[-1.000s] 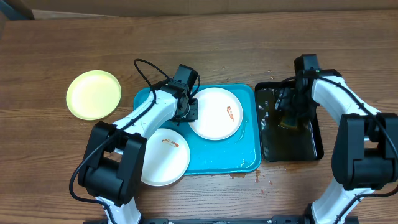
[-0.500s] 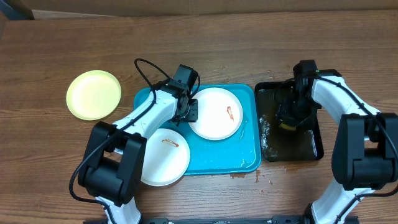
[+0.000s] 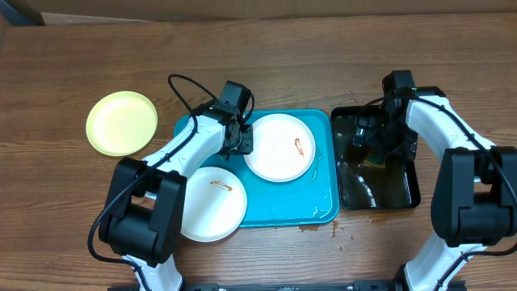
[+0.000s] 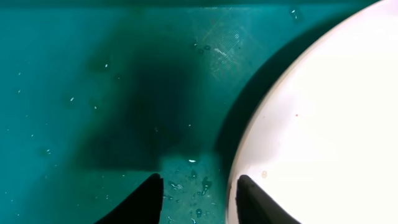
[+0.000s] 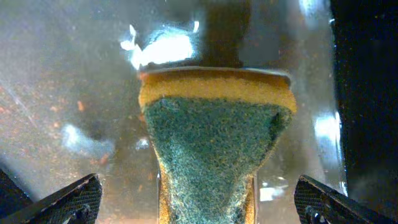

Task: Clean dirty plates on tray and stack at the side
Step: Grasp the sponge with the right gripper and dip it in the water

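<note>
Overhead: left gripper point(image 3: 240, 139) has edged left of the white plate point(image 3: 279, 147) on the tray point(image 3: 323, 206). Left wrist: jaws apart, empty, beside its rim. Right wrist: right gripper point(image 5: 202, 199) now spread wide; sponge point(image 5: 214, 143) lies free, so plate stays smeared.

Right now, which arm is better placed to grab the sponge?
Right. The right tool is open and straddles the sponge in the black tray. The left tool is over the blue tray, beside a white plate.
</note>
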`<state>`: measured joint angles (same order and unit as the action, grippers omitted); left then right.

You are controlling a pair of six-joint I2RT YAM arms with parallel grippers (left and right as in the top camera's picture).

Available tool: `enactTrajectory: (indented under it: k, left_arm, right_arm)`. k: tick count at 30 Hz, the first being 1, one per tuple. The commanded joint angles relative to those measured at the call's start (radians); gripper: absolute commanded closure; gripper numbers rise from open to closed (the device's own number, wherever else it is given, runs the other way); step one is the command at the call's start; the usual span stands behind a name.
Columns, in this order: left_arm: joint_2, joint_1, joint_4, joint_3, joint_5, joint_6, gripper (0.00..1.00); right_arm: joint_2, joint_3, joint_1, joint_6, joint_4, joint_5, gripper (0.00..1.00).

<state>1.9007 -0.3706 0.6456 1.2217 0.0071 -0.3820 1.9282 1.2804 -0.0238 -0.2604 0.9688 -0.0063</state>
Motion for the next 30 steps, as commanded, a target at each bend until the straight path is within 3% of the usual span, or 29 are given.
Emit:
enactTrajectory:
  k: [1, 4, 9, 10, 13, 18, 22, 26, 30]
  left_arm:
    - [0.020, 0.003, -0.012, -0.009, 0.019, 0.015, 0.64]
    - [0.053, 0.003, -0.023, -0.009, 0.031, 0.015, 0.65]
    - [0.061, 0.010, -0.022, -0.003, 0.047, 0.016, 0.77]
    - [0.061, 0.011, -0.022, -0.002, 0.049, 0.016, 0.86]
    - [0.061, 0.012, -0.018, -0.002, 0.049, 0.016, 0.90]
    - [0.061, 0.012, -0.018, -0.002, 0.049, 0.017, 0.81]
    - [0.061, 0.012, -0.018, -0.002, 0.049, 0.017, 0.80]
    - [0.061, 0.012, -0.018, -0.002, 0.049, 0.019, 0.78]
    - [0.061, 0.012, -0.018, -0.002, 0.049, 0.020, 0.78]
  right_arm:
    - [0.008, 0.023, 0.007, 0.006, -0.006, 0.012, 0.14]
    - [0.008, 0.023, 0.007, 0.006, -0.006, 0.012, 0.40]
    - [0.008, 0.023, 0.007, -0.002, -0.014, 0.012, 0.53]
    - [0.008, 0.023, 0.005, -0.002, -0.013, 0.008, 0.66]
    - [0.008, 0.020, -0.017, -0.002, 0.018, -0.018, 0.81]
    - [0.008, 0.017, -0.058, -0.001, 0.072, -0.013, 0.73]
    - [0.008, 0.017, -0.069, -0.001, 0.072, 0.010, 0.72]
    - [0.008, 0.017, -0.066, -0.001, 0.048, 0.060, 0.51]
    - [0.008, 0.017, -0.066, -0.002, 0.044, 0.068, 0.53]
